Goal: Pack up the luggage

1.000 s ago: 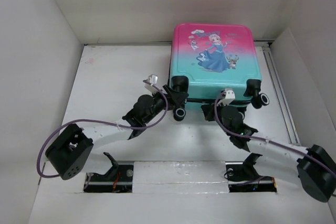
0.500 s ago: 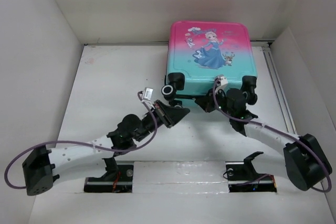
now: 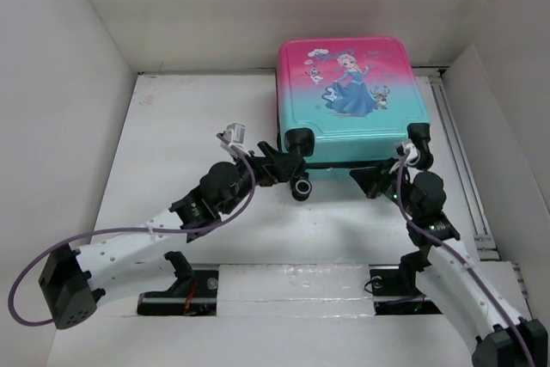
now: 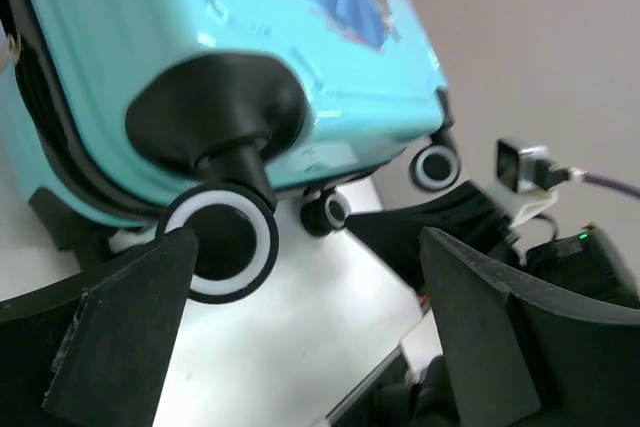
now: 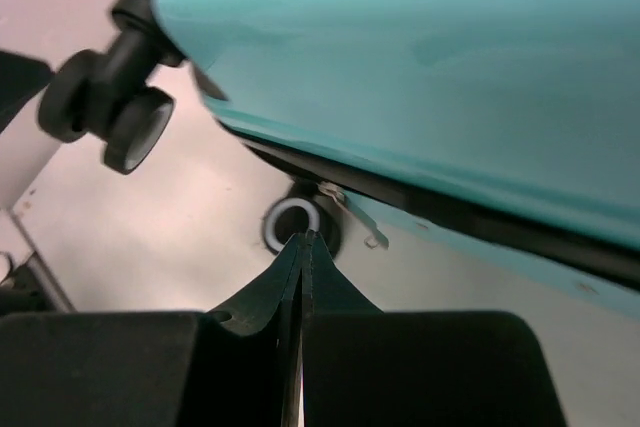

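The luggage (image 3: 348, 96) is lying closed at the worktop's (image 3: 189, 126) far side; my left hand (image 4: 305, 247) is gaping wide, empty, beside a wheel (image 4: 222, 252); my right hand (image 5: 303, 242) is pinched closed, empty, at the seam; any nudge is risking sliding the case away.

The whole table (image 3: 198, 126) is being looked down on from high up behind the arms, with the luggage (image 3: 348, 118) far away. From the left wrist, the luggage is being watched from very close, out between the spread fingers of the left gripper (image 4: 305, 257), with a wheel (image 4: 222, 247) just beside one fingertip. From the right wrist, its teal side is being looked up at, just as close, past the pressed-together tips of the right gripper (image 5: 302, 242). The wheeled end is being shared by all three views.
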Controlling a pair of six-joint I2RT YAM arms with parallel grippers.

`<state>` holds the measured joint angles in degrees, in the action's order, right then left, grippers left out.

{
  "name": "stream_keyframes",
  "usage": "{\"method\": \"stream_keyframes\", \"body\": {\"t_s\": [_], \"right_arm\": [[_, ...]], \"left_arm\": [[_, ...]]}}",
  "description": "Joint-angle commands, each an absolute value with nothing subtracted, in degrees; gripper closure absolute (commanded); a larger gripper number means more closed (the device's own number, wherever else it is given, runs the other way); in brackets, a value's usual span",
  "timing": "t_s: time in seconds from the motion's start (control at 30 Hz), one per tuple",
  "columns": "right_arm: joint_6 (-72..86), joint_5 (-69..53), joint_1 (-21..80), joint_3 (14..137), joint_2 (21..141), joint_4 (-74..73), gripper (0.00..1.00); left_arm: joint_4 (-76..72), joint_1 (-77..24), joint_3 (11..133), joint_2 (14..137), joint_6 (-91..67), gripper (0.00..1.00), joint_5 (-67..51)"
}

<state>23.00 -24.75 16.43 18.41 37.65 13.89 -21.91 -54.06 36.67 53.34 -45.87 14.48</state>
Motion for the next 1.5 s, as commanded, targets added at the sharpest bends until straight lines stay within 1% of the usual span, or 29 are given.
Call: {"method": "stream_keyframes", "body": {"t_s": [0.0, 0.03, 0.07, 0.1, 0.23, 0.27, 0.33, 0.4, 0.43, 0.5, 0.6, 0.67, 0.73, 0.77, 0.8, 0.87, 0.9, 0.93, 1.0, 1.03, 1.07, 1.13, 1.17, 1.2, 1.23, 1.27, 1.33, 1.37, 1.47], "right_arm": [[23.5, -24.2, 12.6, 16.9, 32.0, 7.5, 1.00], [23.5, -25.4, 12.0, 16.9, 31.2, 7.5, 1.00], [23.5, -26.0, 12.0, 16.9, 31.2, 7.5, 1.00], [23.5, -26.8, 12.0, 16.9, 31.2, 6.9, 1.00], [22.9, -30.6, 12.0, 18.1, 35.8, 7.6, 1.00], [22.4, -31.1, 12.0, 18.1, 37.4, 8.3, 0.85], [22.4, -31.1, 14.7, 18.1, 38.7, 10.8, 0.65], [22.4, -30.3, 17.0, 18.1, 41.3, 12.8, 0.49], [22.4, -28.6, 19.4, 18.1, 42.5, 15.3, 0.47], [21.1, -28.6, 21.2, 19.0, 46.7, 17.4, 0.46], [22.2, -23.3, 22.4, 19.6, 47.7, 18.1, 0.48], [24.6, -15.7, 21.8, 18.7, 44.7, 17.2, 0.48], [25.3, -13.0, 20.6, 17.5, 39.1, 16.0, 0.47], [25.8, -13.0, 20.0, 17.5, 37.7, 15.0, 0.47], [25.8, -13.0, 19.3, 19.3, 36.7, 12.1, 0.45], [23.1, -13.7, 19.2, 22.9, 36.7, 7.5, 0.45], [22.3, -14.3, 19.2, 25.0, 36.7, 2.4, 0.45], [21.8, -13.6, 19.2, 29.3, 36.7, -0.1, 0.45], [21.1, -10.1, 19.2, 33.0, 34.6, -4.0, 0.43], [21.1, -4.4, 19.2, 36.2, 33.8, -6.0, 0.42], [21.1, -0.9, 18.6, 38.0, 33.1, -7.0, 0.38], [19.0, 8.0, 17.4, 41.6, 35.1, -8.5, 0.34], [18.2, 9.9, 16.2, 45.7, 37.3, -9.3, 0.34], [16.9, 10.5, 14.4, 48.0, 43.4, -10.4, 0.34], [16.9, 10.5, 12.2, 50.0, 46.4, -11.1, 0.34], [16.9, 7.8, 6.6, 52.4, 49.1, -10.1, 0.34], [18.8, 2.9, 0.0, 53.2, 54.9, -7.8, 0.34], [19.8, -3.2, -6.3, 53.2, 56.4, -4.3, 0.34], [22.5, -9.6, -13.4, 53.7, 62.2, -1.0, 0.34]], "left_arm": [[-21.0, -53.6, 37.9, 54.9, -44.2, 0.09, 9.1], [-21.0, -53.6, 37.9, 55.7, -43.6, 0.08, 9.1], [-21.0, -53.6, 37.9, 56.5, -43.1, 0.02, 8.4], [-20.2, -53.6, 37.9, 57.0, -42.5, 0.00, 7.6], [-15.3, -53.0, 43.1, 61.2, -40.4, 0.00, 6.4], [-15.3, -53.0, 44.5, 62.0, -39.7, 0.00, 6.4], [-15.2, -53.0, 45.3, 64.2, -39.1, 0.00, 7.2], [-15.8, -53.0, 46.1, 65.6, -38.2, 0.00, 7.9], [-16.8, -52.2, 46.1, 67.1, -38.2, 0.00, 7.4], [-18.4, -51.4, 46.7, 68.5, -38.2, 0.00, 5.6], [-19.6, -49.8, 47.2, 71.8, -38.2, 0.03, 3.3], [-21.5, -49.0, 47.2, 73.7, -38.2, 0.05, 1.6], [-21.5, -48.5, 48.5, 75.0, -37.7, 0.07, 1.6], [-22.1, -48.5, 48.5, 76.1, -37.7, 0.10, 0.6], [-22.8, -48.5, 48.5, 76.6, -37.7, 0.12, -1.0], [-23.9, -48.5, 49.0, 77.4, -37.7, 0.17, -2.3], [-24.4, -48.5, 49.0, 78.1, -37.7, 0.27, -3.8], [-25.5, -48.5, 49.6, 78.1, -37.7, 0.36, -3.8], [-26.7, -48.5, 49.6, 79.2, -37.7, 0.55, -4.7], [-26.7, -48.5, 49.6, 79.2, -37.7, 0.73, -5.4], [-26.7, -48.5, 49.6, 79.2, -37.7, 0.82, -5.4], [-28.5, -48.5, 49.0, 79.2, -38.4, 1.00, -5.4], [-28.5, -48.5, 49.0, 78.5, -38.4, 1.00, -5.4], [-29.3, -48.5, 47.5, 78.5, -38.4, 1.00, -5.4], [-29.9, -48.5, 46.9, 77.7, -38.9, 1.00, -5.4], [-30.6, -48.5, 46.3, 76.8, -38.9, 1.00, -5.4], [-31.5, -48.5, 44.5, 75.8, -38.9, 1.00, -5.4], [-32.1, -48.5, 43.9, 74.5, -39.5, 1.00, -5.4], [-33.5, -49.7, 40.4, 71.1, -40.1, 1.00, -5.4]]}}
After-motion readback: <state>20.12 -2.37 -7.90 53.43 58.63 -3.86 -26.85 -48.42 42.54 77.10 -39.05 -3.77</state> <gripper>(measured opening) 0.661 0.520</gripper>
